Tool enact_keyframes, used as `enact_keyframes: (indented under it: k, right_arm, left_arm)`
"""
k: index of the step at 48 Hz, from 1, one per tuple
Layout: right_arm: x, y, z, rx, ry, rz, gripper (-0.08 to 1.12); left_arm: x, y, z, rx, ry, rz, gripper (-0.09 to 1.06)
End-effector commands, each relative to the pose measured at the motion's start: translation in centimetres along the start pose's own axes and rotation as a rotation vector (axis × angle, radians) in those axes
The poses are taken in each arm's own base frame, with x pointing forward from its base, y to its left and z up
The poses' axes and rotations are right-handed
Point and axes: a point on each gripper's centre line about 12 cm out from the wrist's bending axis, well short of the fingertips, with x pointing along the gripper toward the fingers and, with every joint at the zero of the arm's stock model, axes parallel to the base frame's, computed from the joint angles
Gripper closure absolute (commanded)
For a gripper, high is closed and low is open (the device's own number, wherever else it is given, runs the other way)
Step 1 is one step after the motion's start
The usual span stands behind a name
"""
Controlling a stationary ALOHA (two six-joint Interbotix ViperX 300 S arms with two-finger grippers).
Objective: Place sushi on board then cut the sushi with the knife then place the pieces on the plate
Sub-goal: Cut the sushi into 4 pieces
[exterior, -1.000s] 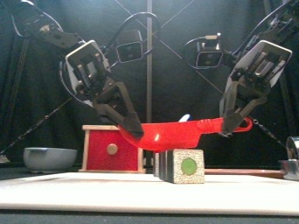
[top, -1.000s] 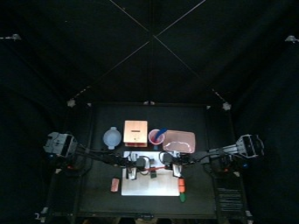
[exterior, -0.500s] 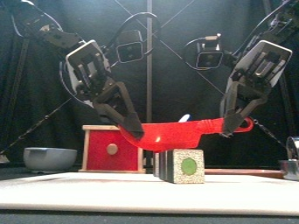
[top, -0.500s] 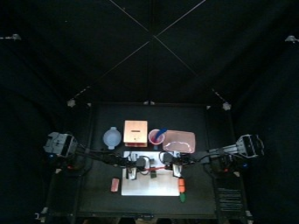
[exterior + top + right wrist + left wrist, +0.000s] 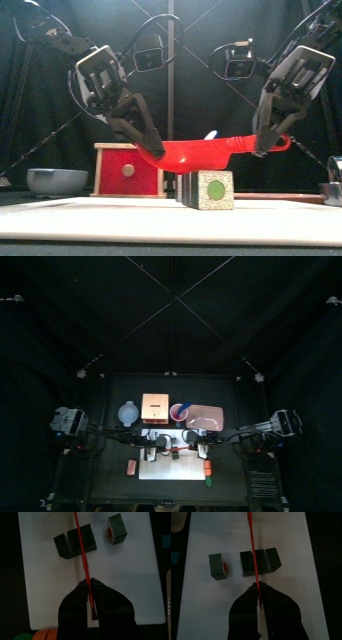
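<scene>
A red toy knife (image 5: 207, 150) hangs level above the white cutting board (image 5: 107, 220), held at both ends. My left gripper (image 5: 151, 152) is shut on one end and my right gripper (image 5: 267, 143) on the other, near the handle. Under the blade sits a dark green sushi block (image 5: 207, 188). In the left wrist view the knife (image 5: 251, 547) runs over a row of three joined blocks (image 5: 261, 561), with one block (image 5: 218, 565) apart beside them. In the right wrist view the blade (image 5: 81, 547) crosses the row (image 5: 73, 543), with the lone block (image 5: 115, 528) off to one side.
Behind the board stand the wooden box with its red drawer front (image 5: 127, 168), the blue-grey bowl (image 5: 56, 181), the red cup (image 5: 181, 411) and the pink tray (image 5: 205, 416). Small toy foods (image 5: 132, 466) (image 5: 210, 468) lie at the board's left and right sides.
</scene>
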Motion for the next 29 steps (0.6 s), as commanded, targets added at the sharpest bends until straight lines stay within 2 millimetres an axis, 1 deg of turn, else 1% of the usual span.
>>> enact_keyframes:
  k: [1,16,23,29]
  right_arm:
    - [-0.4,-0.2,-0.2,0.011,-0.001,-0.001,0.72]
    - [0.4,-0.3,-0.7,0.017,0.029,-0.007,0.72]
    - [1.3,-0.4,-1.3,0.026,0.066,-0.012,0.72]
    - [2.2,-0.1,-2.0,0.021,0.104,-0.011,0.72]
  left_arm:
    - [0.0,-0.7,-0.6,0.009,0.02,-0.013,0.59]
    - [0.5,-0.6,-1.1,0.005,0.039,-0.01,0.59]
    - [1.1,-0.5,-1.7,0.003,0.06,-0.006,0.59]
    - [1.7,-0.4,-2.3,-0.011,0.083,-0.001,0.59]
